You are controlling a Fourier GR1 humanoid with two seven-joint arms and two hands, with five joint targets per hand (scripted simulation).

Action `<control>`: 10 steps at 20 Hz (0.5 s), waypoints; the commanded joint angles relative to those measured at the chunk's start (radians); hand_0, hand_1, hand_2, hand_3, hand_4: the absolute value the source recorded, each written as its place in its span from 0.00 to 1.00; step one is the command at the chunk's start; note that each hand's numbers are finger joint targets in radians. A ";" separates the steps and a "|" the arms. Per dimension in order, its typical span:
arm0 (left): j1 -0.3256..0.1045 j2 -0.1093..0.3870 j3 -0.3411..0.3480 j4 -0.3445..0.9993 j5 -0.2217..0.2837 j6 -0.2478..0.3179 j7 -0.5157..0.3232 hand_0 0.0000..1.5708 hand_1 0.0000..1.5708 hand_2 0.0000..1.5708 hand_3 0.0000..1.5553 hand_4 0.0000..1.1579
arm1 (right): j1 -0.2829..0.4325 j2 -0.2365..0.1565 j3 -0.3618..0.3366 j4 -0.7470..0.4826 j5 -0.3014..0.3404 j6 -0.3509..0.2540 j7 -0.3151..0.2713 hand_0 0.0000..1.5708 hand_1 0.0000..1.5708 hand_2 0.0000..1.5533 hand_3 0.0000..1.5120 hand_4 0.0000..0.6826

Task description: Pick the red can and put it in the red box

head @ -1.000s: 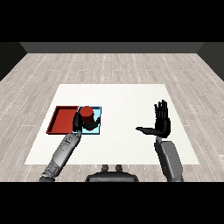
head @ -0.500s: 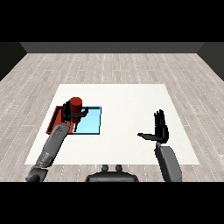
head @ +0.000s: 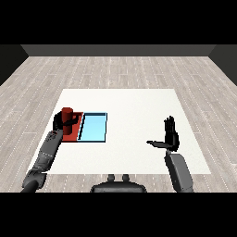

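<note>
The red can (head: 67, 113) stands upright over the red tray (head: 74, 131) at the table's left. My left hand (head: 62, 123) is curled round the can's lower part, so the left part of the tray is hidden behind hand and can. I cannot tell whether the can rests on the tray floor or hangs just above it. The light blue tray (head: 94, 127) lies directly right of the red one. Far to the right, my right hand (head: 170, 135) is raised above the table with straight fingers and thumb out to the left, holding nothing.
The white table (head: 134, 111) spreads between the two trays and my right hand. Its left edge runs close beside the red tray. Grey wooden floor surrounds the table.
My left hand has carried the red can leftward, from over the blue tray to over the red tray. My right hand has sunk lower and nearer to me.
</note>
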 commanded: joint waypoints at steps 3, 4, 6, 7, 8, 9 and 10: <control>-0.081 0.023 0.063 0.359 -0.033 0.010 -0.098 0.94 0.94 0.95 0.94 0.88 | 0.027 0.017 0.009 -0.010 0.027 0.001 -0.061 0.00 0.00 0.00 0.00 0.00; -0.072 0.019 0.048 0.383 -0.055 0.047 -0.045 0.89 0.89 0.91 0.92 0.90 | 0.029 0.040 0.040 -0.047 0.050 -0.024 -0.055 0.00 0.00 0.00 0.00 0.00; -0.111 -0.005 0.037 0.466 -0.083 0.085 -0.009 0.64 0.64 0.68 0.78 0.81 | 0.038 0.041 0.041 -0.049 0.063 -0.028 -0.076 0.00 0.00 0.00 0.00 0.00; -0.107 0.028 0.047 0.499 -0.075 0.039 -0.018 0.44 0.44 0.48 0.53 0.71 | 0.010 0.006 0.006 0.003 0.051 0.004 -0.094 0.00 0.00 0.00 0.00 0.00; -0.151 -0.035 0.006 0.530 -0.123 0.110 0.026 0.21 0.21 0.29 0.21 0.62 | 0.003 -0.014 -0.005 -0.024 0.055 -0.010 -0.061 0.00 0.00 0.00 0.00 0.00; -0.122 0.027 0.025 0.552 -0.111 0.053 -0.031 0.34 0.34 0.39 0.00 0.57 | -0.004 0.033 0.023 -0.019 0.066 -0.029 -0.080 0.00 0.00 0.00 0.00 0.00; -0.150 0.005 0.043 0.582 -0.099 0.081 0.017 0.40 0.40 0.43 0.09 0.59 | -0.003 0.045 0.014 -0.028 0.040 -0.018 -0.087 0.00 0.00 0.00 0.00 0.00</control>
